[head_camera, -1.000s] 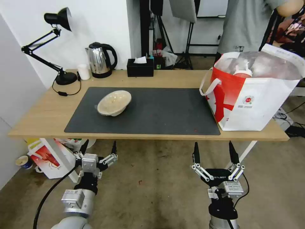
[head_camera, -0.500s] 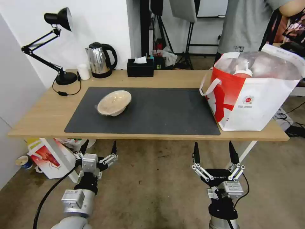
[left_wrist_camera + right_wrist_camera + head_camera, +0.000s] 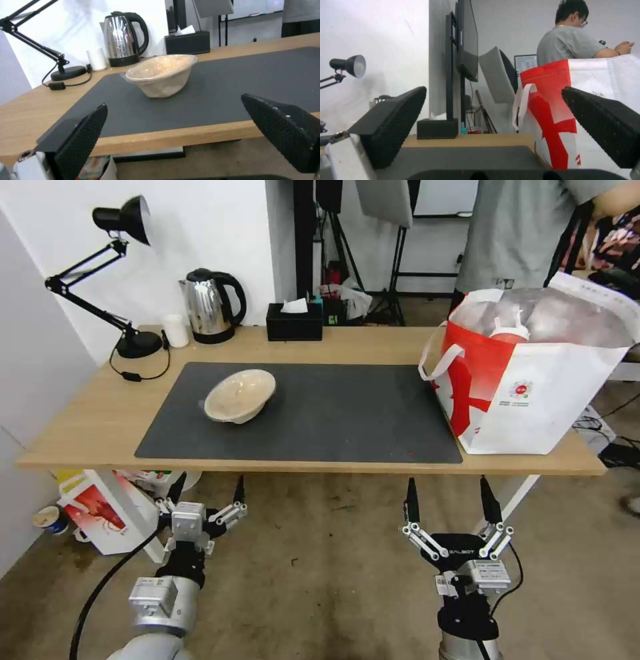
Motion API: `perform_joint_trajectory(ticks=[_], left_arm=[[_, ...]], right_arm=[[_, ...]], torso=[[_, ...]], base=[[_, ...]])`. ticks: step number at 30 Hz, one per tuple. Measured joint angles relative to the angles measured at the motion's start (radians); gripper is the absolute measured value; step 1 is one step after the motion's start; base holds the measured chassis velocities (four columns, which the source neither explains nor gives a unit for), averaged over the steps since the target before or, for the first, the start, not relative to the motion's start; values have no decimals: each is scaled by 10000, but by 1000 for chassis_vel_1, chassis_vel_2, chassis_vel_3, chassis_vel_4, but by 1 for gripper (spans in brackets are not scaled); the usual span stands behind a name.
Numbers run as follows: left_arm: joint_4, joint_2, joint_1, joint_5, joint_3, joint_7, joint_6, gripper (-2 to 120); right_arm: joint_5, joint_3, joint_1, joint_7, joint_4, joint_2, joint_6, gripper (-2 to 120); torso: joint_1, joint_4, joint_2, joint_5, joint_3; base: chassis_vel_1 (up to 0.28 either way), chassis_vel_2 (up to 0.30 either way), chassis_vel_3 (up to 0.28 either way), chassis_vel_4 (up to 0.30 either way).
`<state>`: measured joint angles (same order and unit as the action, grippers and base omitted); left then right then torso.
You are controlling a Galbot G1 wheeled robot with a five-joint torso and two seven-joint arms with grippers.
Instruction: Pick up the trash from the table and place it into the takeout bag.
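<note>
We see the red cup (image 3: pixel 509 332) already in the takeout bag (image 3: pixel 533 400) at the tabletop's (image 3: pixel 93 427) right end; the beige bowl (image 3: pixel 240 395) remains on the mat's left half. Our left end effector (image 3: pixel 207 491) and right end effector (image 3: pixel 450 500) hang open, empty, below the front edge.

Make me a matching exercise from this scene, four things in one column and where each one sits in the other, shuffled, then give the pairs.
Things:
1. beige bowl
2. takeout bag
3. red lidded cup
4. left gripper

Places:
A. inside the bag, lid poking up
B. on the dark grey mat, tilted
C. below the table front edge, open and empty
D. on the table's right end

Pairs: 1-B, 2-D, 3-A, 4-C
</note>
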<state>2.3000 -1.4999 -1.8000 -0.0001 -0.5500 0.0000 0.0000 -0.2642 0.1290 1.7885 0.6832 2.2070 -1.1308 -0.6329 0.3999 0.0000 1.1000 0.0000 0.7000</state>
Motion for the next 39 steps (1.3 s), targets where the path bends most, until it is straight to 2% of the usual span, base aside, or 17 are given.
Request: perform_joint_trajectory(ticks=[5, 9, 12, 13, 15, 16, 18, 20, 22, 28, 31, 32, 35, 39], left_arm=[[-1, 0, 2, 0, -6, 0, -9, 100], [-123, -22, 98, -86, -252, 51, -442, 100], [-404, -72, 315, -318, -800, 191, -1429, 100], [-404, -72, 315, -318, -800, 191, -1429, 100], [-540, -100, 429, -435, -1073, 264, -1927, 100], [-712, -132, 556, -573, -1406, 348, -2523, 100], [-774, -144, 605, -623, -1529, 378, -2739, 100], [-994, -187, 772, -800, -1957, 489, -3513, 100], [-1112, -212, 864, -900, -2194, 549, -3936, 100], [-1144, -221, 915, -966, -2350, 583, -4204, 100], [-1157, -238, 1034, -1194, -2791, 721, -4980, 100], [-1157, -238, 1034, -1194, -2791, 721, -4980, 100], [-1170, -257, 1213, -1525, -3432, 917, -6083, 100], [-1168, -252, 1214, -1546, -3469, 928, -6112, 100]], right_arm=[[2, 0, 0, -1, 0, 0, 0, 100], [4, 0, 0, -2, 0, -1, 0, 100], [4, 0, -1, -2, 0, 0, 0, 100], [4, 0, -1, -2, 0, 0, 0, 100], [5, 0, 0, -2, 1, 0, 0, 100], [5, 0, 0, -2, 0, 1, 1, 100], [5, 0, 0, -2, 0, 0, 0, 100], [5, -1, 0, -3, 1, 1, 0, 100], [5, 0, 0, -2, 0, 0, 1, 100], [5, -3, 0, -3, 0, 0, 1, 100], [6, -1, -1, -3, 1, 1, 1, 100], [6, -1, -1, -3, 1, 1, 1, 100], [5, -1, -1, -4, 1, 1, 1, 100], [5, 0, -2, -3, 0, 0, 1, 100]], torso=[[0, 0, 0, 0, 0], [1, 0, 0, 0, 0], [0, 0, 0, 0, 0], [0, 0, 0, 0, 0], [1, 0, 0, -1, 0], [1, 0, 0, -1, 0], [1, 0, 0, -1, 0], [0, 0, 0, -1, 0], [0, 0, 0, -1, 1], [0, -1, 0, 3, 0], [0, 0, 0, 3, 0], [0, 0, 0, 3, 0], [1, 0, 0, 0, 0], [0, 2, 0, 8, 0]], base=[[0, 0, 0, 0], [0, 0, 0, 0], [0, 0, 0, 0], [0, 0, 0, 0], [0, 0, 0, 0], [0, 0, 0, 0], [0, 0, 0, 0], [0, 0, 0, 0], [0, 0, 0, 0], [0, 0, 0, 0], [0, 0, 0, 0], [0, 0, 0, 0], [0, 0, 0, 0], [0, 0, 0, 0]])
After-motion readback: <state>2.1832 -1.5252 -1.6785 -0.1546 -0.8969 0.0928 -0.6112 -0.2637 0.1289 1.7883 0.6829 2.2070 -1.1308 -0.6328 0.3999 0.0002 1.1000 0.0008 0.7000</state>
